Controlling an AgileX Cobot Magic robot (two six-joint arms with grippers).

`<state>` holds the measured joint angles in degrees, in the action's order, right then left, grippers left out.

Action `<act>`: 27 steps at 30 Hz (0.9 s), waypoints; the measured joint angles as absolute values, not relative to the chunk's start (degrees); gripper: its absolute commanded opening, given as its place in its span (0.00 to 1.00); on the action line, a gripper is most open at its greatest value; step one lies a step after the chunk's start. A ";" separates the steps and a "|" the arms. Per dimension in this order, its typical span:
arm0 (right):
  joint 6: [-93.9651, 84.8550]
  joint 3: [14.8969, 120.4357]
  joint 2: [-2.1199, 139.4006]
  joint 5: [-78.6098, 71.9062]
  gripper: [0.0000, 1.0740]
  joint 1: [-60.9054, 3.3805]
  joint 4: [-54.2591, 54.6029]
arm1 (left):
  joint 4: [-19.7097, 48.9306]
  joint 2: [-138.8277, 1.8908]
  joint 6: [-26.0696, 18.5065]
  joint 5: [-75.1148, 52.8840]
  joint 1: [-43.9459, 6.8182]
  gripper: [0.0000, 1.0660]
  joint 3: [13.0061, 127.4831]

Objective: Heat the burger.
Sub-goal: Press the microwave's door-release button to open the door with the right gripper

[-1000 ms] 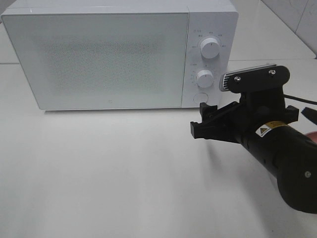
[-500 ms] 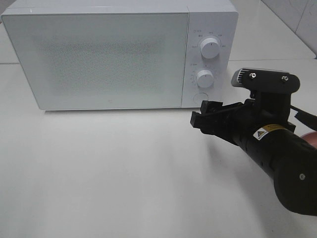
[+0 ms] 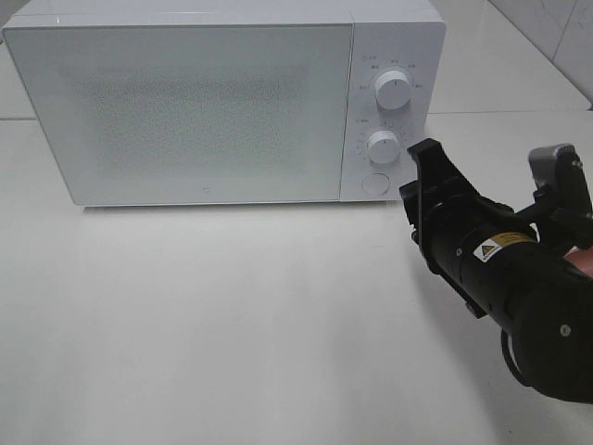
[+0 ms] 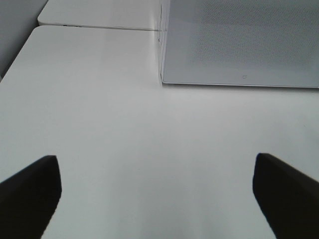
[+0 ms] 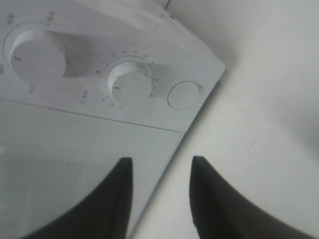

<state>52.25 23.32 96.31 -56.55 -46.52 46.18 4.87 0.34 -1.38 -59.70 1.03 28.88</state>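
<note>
The burger is out of view in every frame. A white microwave [image 3: 204, 102] stands at the back of the table with its door shut. My right gripper [image 3: 419, 178] hovers just right of the control panel, rolled onto its side, beside the lower knob [image 3: 383, 146] and the round button [image 3: 374, 184]. In the right wrist view its jaws [image 5: 159, 199] stand a narrow gap apart with nothing between them, pointing at the panel's edge below the button [image 5: 183, 94]. My left gripper [image 4: 159, 199] is wide open and empty over bare table, facing the microwave's left front corner [image 4: 162, 79].
The upper knob [image 3: 394, 93] sits above the lower one. A pink sliver [image 3: 584, 261] shows at the right edge behind my right arm. White tabletop [image 3: 232, 315] spreads in front of the microwave. A second table surface lies behind [image 4: 99, 12].
My right gripper has rolled onto its side and drawn back right of the panel. Its jaws have narrowed. The left gripper stays wide open.
</note>
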 measured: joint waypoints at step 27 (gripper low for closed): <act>65.37 28.93 103.93 -56.15 0.00 -45.78 52.88 | 4.87 0.34 -1.38 -59.70 1.03 0.94 28.88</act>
